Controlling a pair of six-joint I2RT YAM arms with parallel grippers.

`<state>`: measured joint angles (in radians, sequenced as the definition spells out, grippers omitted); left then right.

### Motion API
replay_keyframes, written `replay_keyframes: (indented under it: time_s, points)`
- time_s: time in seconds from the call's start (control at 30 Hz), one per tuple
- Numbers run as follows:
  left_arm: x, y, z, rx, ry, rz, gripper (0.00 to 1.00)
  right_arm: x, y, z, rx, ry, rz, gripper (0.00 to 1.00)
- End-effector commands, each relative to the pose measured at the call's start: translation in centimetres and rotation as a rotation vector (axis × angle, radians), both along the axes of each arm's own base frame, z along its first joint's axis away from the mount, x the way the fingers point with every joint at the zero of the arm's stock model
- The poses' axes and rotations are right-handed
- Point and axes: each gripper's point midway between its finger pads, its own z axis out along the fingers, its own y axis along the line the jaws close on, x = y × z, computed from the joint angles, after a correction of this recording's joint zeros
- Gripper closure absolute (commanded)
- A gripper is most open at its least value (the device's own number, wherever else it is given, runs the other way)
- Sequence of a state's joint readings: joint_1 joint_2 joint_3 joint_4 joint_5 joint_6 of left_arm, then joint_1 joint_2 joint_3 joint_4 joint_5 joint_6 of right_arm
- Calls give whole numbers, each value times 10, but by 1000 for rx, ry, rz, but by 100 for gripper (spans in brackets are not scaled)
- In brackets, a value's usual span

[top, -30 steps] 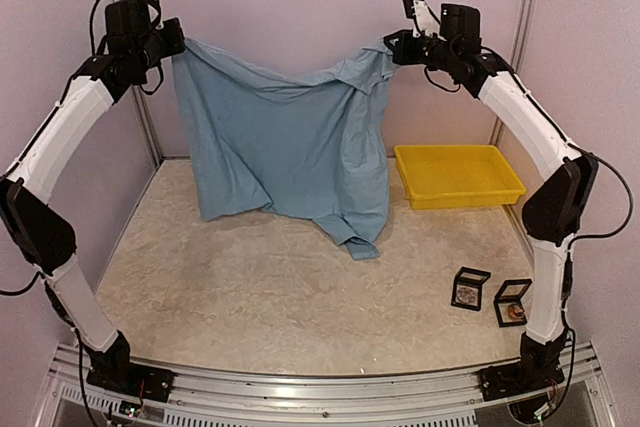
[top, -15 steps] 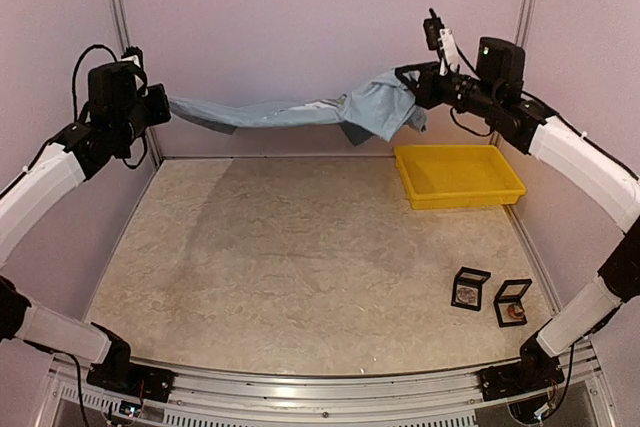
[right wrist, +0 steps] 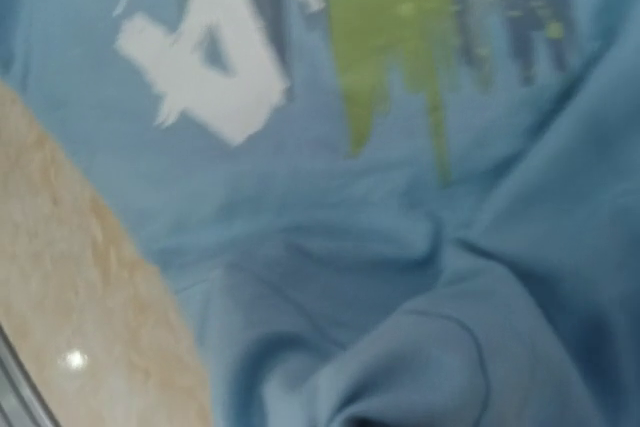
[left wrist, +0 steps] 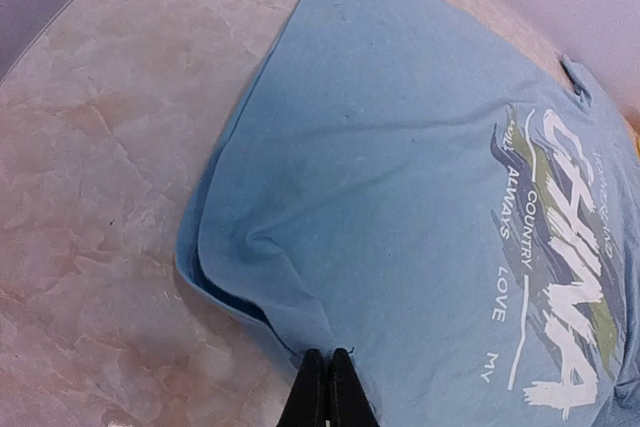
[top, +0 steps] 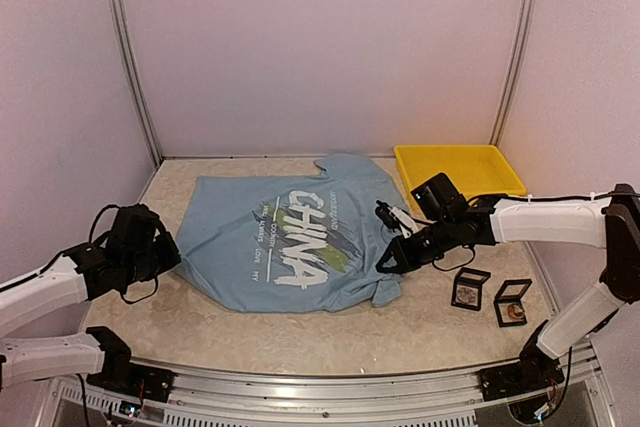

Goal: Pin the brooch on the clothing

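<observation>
Top external view: both arms reach low over the table (top: 300,332) from the near edge. The left gripper (top: 176,255) sits at the shirt's left edge, and the right gripper (top: 385,263) sits at its right edge, where the cloth bunches into a small heap.

The shirt (top: 250,257) lies spread on the middle of the table with its print facing up. White "CHINA" lettering (top: 305,237) crosses the chest with green-yellow streaks beside it. The cloth is mostly flat, with wrinkles near each gripper.

In the left wrist view, the left gripper (left wrist: 328,387) has its jaws pressed together, pinching the folded hem of the shirt (left wrist: 400,147) above the table (left wrist: 90,167). The lettering (left wrist: 570,277) shows at the right.

The right wrist view is close and blurred. It shows the shirt (right wrist: 300,247) with folds drawing toward the bottom middle, and a strip of table (right wrist: 70,277) at the left. The fingers barely show, but the jaws are closed, seemingly on that bunched fold.

Right of the shirt, near the right arm, two small black cases (top: 470,288) stand side by side and apart from the cloth. Their contents are too small to tell.

Farther back at the right, a yellow tray (top: 460,172) sits against the wall, just beyond the shirt's far corner.
</observation>
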<state>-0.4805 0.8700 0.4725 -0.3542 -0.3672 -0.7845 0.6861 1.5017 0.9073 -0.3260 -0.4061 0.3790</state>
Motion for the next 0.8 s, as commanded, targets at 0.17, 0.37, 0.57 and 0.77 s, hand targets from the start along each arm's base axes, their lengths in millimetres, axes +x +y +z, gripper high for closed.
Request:
replay_keyframes:
  time_s: [0.17, 0.37, 0.57, 0.77]
  points:
    - [-21, 14, -1, -23, 8, 97, 100, -6, -28, 2, -154, 85, -106, 100]
    - [-15, 26, 9, 11, -62, 135, 100, 28, -6, 8, -139, 9, -101, 100]
    - [7, 24, 18, 70, -80, 140, 100, 120, -12, -7, -239, -102, -196, 97]
    - [3, 22, 5, 87, -56, 117, 100, 131, -27, -2, -357, -145, -212, 37]
